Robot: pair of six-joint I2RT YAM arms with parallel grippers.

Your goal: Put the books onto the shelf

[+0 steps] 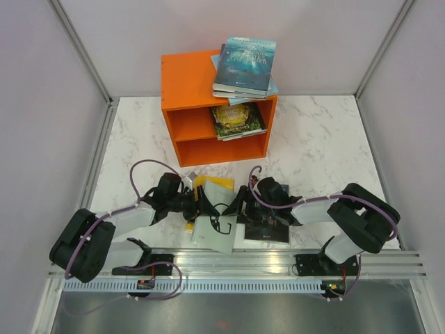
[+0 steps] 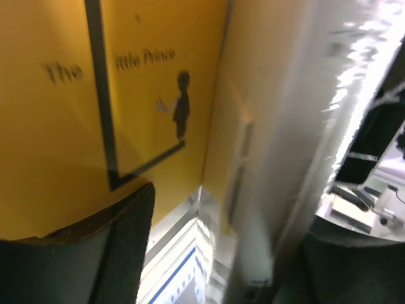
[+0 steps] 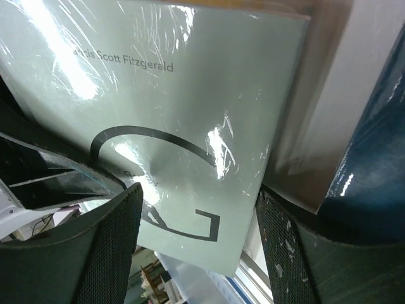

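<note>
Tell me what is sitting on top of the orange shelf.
A stack of books lies flat on the right part of the shelf top. The dark teal book uppermost hides the ones beneath, so only their pale edges show.

The left arm (image 1: 104,233) and right arm (image 1: 354,219) have bulky black joints and pale grey links. A purple cable (image 1: 142,167) trails along each. The right tool (image 3: 197,196) has dark, mesh-textured fingers (image 3: 111,253).
</note>
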